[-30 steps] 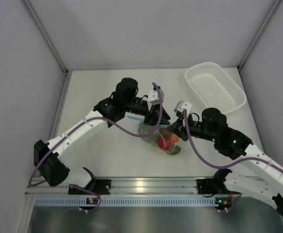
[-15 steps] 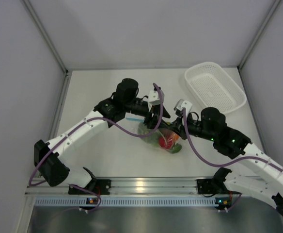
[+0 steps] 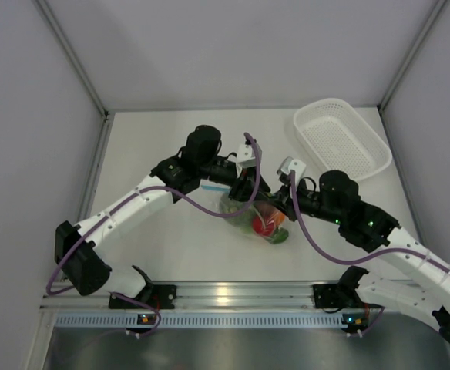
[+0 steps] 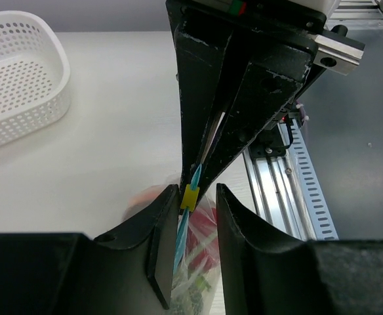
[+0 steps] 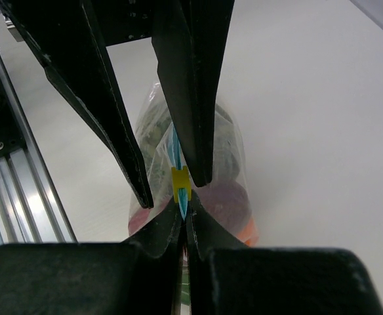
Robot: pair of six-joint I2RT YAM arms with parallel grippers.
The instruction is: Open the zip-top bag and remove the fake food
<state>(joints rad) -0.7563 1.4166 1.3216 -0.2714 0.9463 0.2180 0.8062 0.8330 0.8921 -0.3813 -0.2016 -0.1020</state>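
Barely any change: both grippers still meet on the zip strip (image 5: 175,152)

Since a second ago your arms have hardly shifted in the overhead view. The right wrist has nudged slightly toward the far wall. The bag (image 5: 231,144) has stayed between the two grippers, near the middle of the table (image 3: 171,239) and well apart from the basket (image 3: 339,142).

Your right gripper (image 5: 183,216) has its fingers (image 5: 155,239) pressed together on the blue strip, just beside the small yellow tab (image 4: 189,196). Your left gripper (image 4: 196,195) has its fingers (image 4: 157,246) apart, one on each side of that tab, not yet pinching it.

To do this step well, I judge you should keep the right clamp firm as the anchor. Centre the left fingers on the tab, close on it squarely, then draw it along the strip away from the right gripper. Pull in line with the strip, not across it, or the thin plastic will likely twist and the tab slip out.

The strip stands on edge, and its long axis runs from one gripper to the other, roughly left to right across the table seen from above. The bag's mouth points up and toward the far wall. Its belly, with the toy food (image 3: 265,225), sags toward the near edge. Whether the belly rests on the table, you cannot tell from these views
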